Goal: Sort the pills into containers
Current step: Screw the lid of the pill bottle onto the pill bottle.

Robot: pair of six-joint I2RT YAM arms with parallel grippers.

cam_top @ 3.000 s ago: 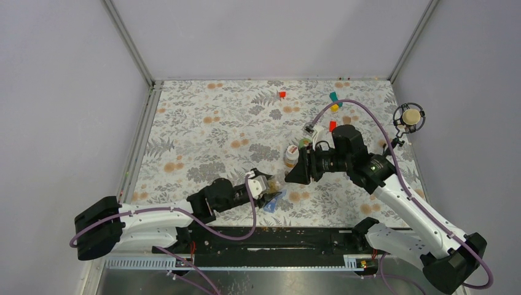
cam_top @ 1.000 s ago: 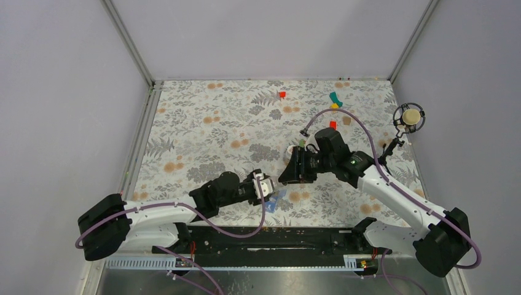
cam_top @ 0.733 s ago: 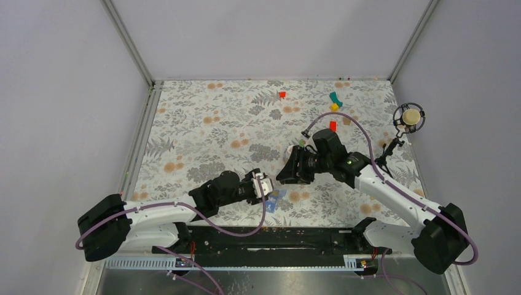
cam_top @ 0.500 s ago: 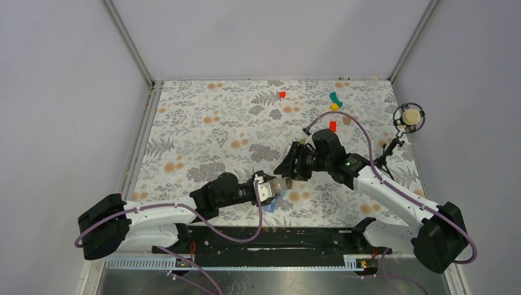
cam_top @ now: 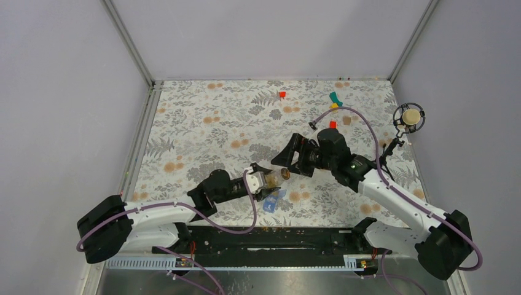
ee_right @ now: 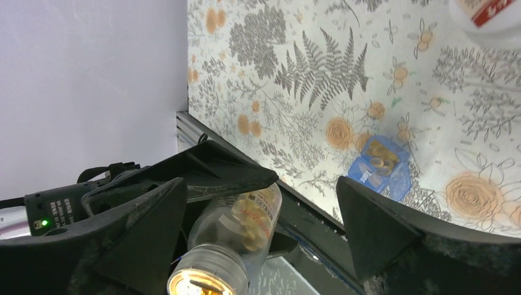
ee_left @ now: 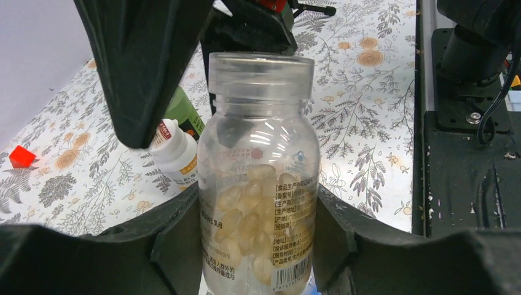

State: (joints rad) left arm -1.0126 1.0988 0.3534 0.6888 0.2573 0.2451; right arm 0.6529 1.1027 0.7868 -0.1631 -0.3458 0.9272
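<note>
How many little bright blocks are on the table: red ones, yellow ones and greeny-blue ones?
Red blocks: 2
Yellow block: 1
Greeny-blue block: 1
Total: 4

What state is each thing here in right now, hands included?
Left hand, shut on the clear pill bottle.
Clear pill bottle, partly full, looks capped.
Right hand, open wide.
Blue pill box, open, some pills inside.
White bottle, on the table, unheld.
</note>
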